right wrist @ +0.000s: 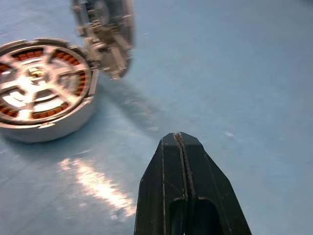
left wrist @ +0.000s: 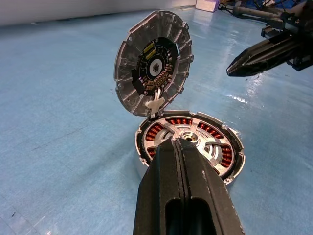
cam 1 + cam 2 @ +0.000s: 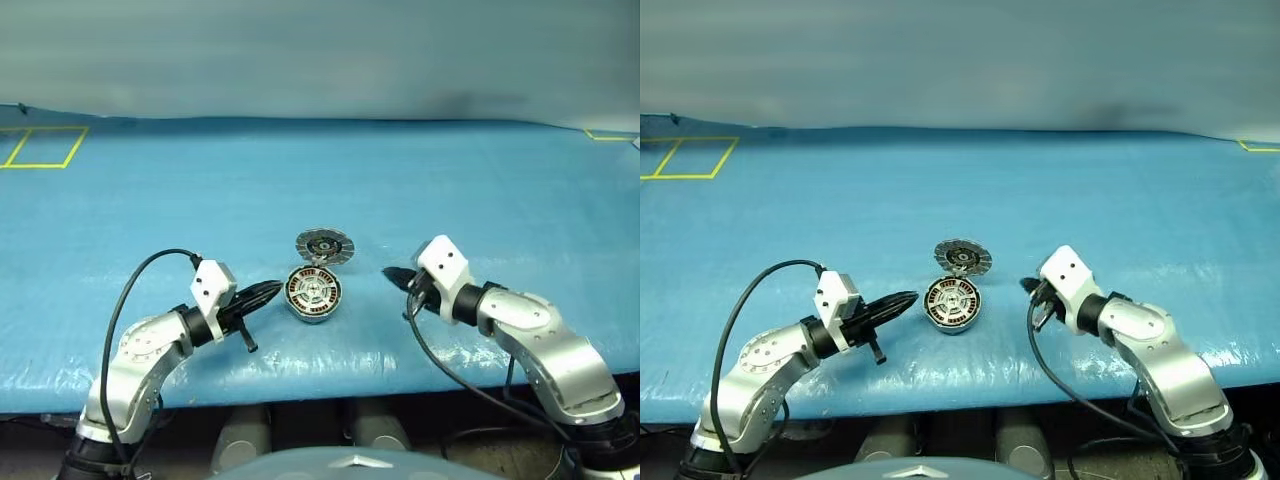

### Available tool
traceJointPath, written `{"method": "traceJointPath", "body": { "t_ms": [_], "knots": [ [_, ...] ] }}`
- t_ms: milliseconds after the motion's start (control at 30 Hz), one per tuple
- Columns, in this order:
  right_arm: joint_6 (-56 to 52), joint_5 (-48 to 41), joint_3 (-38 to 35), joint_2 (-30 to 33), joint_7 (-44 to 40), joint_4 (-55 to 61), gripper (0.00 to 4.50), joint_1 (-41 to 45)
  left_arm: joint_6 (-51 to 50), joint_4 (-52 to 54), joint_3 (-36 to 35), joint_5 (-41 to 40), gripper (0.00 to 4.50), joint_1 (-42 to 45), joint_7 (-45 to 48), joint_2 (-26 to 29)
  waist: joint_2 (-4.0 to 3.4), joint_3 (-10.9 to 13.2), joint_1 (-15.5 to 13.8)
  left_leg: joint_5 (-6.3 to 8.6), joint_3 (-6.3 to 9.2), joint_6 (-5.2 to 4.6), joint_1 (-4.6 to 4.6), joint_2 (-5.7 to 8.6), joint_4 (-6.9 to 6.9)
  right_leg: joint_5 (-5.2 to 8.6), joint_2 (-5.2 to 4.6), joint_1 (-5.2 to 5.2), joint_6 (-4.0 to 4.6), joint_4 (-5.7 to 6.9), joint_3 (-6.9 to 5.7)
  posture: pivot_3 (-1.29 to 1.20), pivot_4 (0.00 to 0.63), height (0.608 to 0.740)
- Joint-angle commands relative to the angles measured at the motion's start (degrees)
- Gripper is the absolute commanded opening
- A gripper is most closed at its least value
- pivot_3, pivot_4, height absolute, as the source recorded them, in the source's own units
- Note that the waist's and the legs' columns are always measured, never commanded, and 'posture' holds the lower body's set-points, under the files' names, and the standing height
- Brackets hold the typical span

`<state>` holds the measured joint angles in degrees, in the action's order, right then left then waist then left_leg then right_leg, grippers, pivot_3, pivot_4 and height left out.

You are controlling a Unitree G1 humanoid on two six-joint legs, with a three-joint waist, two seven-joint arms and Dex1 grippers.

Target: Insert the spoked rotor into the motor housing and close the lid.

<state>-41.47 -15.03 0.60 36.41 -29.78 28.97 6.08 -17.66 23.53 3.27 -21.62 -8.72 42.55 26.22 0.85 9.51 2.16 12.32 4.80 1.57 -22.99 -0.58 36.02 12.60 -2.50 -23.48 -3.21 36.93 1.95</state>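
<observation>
You see the motor housing (image 3: 314, 293) sitting on the blue table (image 3: 480, 180), between your two arms. The spoked rotor (image 2: 188, 141) already lies inside it, with the copper coils around it. The lid (image 3: 325, 244) stands tipped up, open, joined to the housing's far edge. Your left gripper (image 3: 272, 291) has its fingers pressed together, empty, tip just beside the housing. Your right gripper (image 3: 392, 274) is pressed together too, empty, a little way off.
</observation>
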Motion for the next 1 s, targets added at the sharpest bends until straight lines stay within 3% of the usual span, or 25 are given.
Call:
{"method": "traceJointPath", "body": {
  "t_ms": [33,333,533,1000],
  "knots": [
    [2.71,2.10,-1.34,-2.59,3.62,-3.19,0.01,6.05,6.95,2.53,1.60,1.48,0.00,-2.61,-0.09,-1.99,0.02,0.01,-0.10,0.00,-0.04,0.00,0.02,0.00,0.00,-0.01,0.00,0.00,-0.02,-0.01,0.04,0.00,0.150,0.740],
    [14.87,7.74,7.43,-9.54,0.80,-23.65,0.01,21.76,15.18,0.39,3.93,4.93,0.00,-7.49,-5.37,-8.67,0.01,0.07,-0.23,0.03,-0.23,-0.07,0.01,0.05,-0.01,-0.11,0.03,-0.05,-0.15,-0.05,0.34,0.00,0.150,0.740],
    [20.13,8.76,9.99,-12.64,-3.69,-32.54,0.01,27.86,17.77,-1.22,5.38,5.97,0.00,-9.47,-4.50,-7.92,-0.01,0.08,-0.13,0.05,-0.31,-0.12,0.03,0.05,-0.02,-0.12,0.06,-0.07,-0.17,-0.04,0.46,0.00,0.150,0.740],
    [13.26,0.18,14.65,-8.25,-24.01,-19.57,0.01,19.70,19.89,-7.41,5.02,6.10,0.00,-8.68,-3.89,-7.30,-0.05,0.09,-0.11,0.07,-0.34,-0.16,0.07,0.04,0.01,-0.12,0.07,-0.06,-0.18,-0.02,0.52,0.00,0.150,0.740]
  ]
}}
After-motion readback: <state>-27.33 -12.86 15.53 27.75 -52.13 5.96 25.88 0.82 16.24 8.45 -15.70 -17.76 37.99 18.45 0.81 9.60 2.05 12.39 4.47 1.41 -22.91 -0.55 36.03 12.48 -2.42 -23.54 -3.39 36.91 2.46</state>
